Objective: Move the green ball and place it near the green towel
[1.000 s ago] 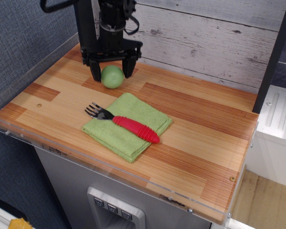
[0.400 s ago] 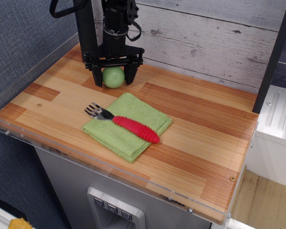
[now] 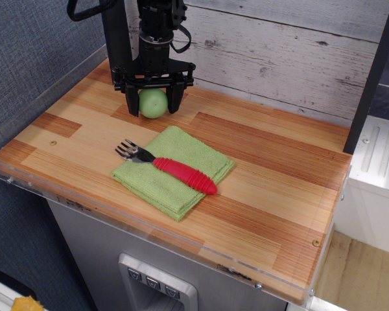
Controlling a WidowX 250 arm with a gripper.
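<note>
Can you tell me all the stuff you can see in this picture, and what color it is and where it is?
green ball: one, pale green, at the back left of the table, between the end effector's fingers.
green towel: one, light green, folded square, in the middle of the table, in front of the ball.
fork: one, red ribbed handle with dark tines, lying across the towel, tines pointing left.
table: one, striped brown wood with a clear plastic edge.
wall: grey-white planks behind the table.
end effector: one, black, at the back left, fingers either side of the ball; whether they press it I cannot tell.
</note>
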